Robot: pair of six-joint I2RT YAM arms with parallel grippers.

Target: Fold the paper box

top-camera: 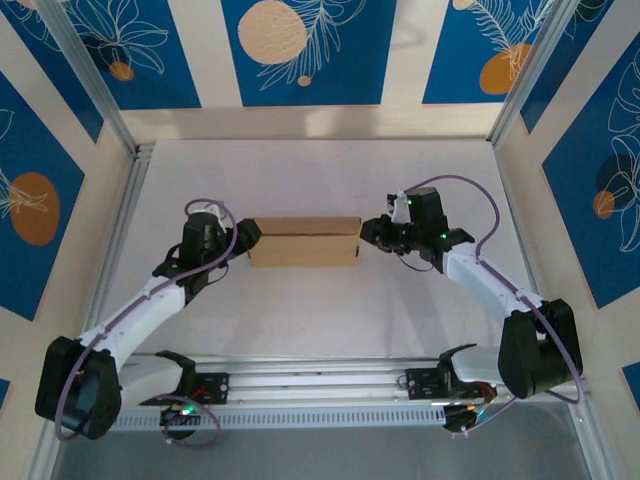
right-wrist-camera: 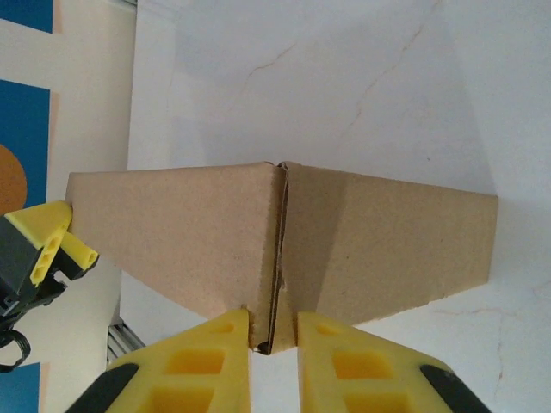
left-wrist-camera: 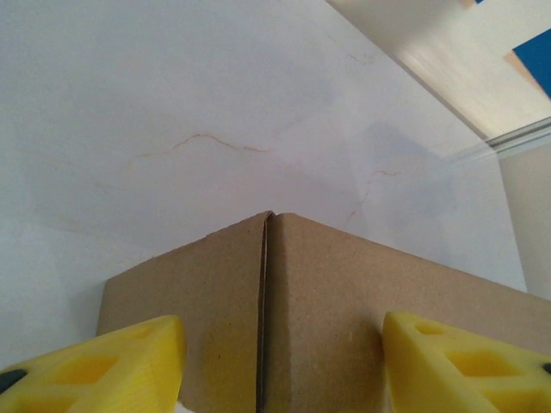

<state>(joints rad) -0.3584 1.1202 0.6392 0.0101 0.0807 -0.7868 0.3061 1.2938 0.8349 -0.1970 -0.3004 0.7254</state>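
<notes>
Where the right fingers [right-wrist-camera: 194, 361] come together, they are clamped narrowly on the paper box [right-wrist-camera: 284, 232], pinching a cardboard edge at its near end. A seam [right-wrist-camera: 280, 249] runs away from that pinch point down the middle of the brown face. In the right wrist view the box widens on both sides of the seam, and its far end reaches a yellow tip of the left fingers [right-wrist-camera: 53, 245], which sits right at the box's far corner.

In the left wrist view the left fingers [left-wrist-camera: 99, 361] are spread wide apart, one on each side of the box's other end [left-wrist-camera: 344, 301]. The cardboard fills the gap between them, and its corner and seam point away from the wrist. Whether their pads press on the cardboard cannot be told.

From above, the box [top-camera: 305, 241] lies at the middle of the white surface [top-camera: 320, 170]. Its long axis runs left to right, roughly parallel to the near edge. Its left end points into the left fingers [top-camera: 247, 236] and its right end into the right fingers [top-camera: 372, 232], so it sits squarely between the two. It looks like a tall closed shape standing up, with a crease line along its top. Both arms reach inward from the near corners.
</notes>
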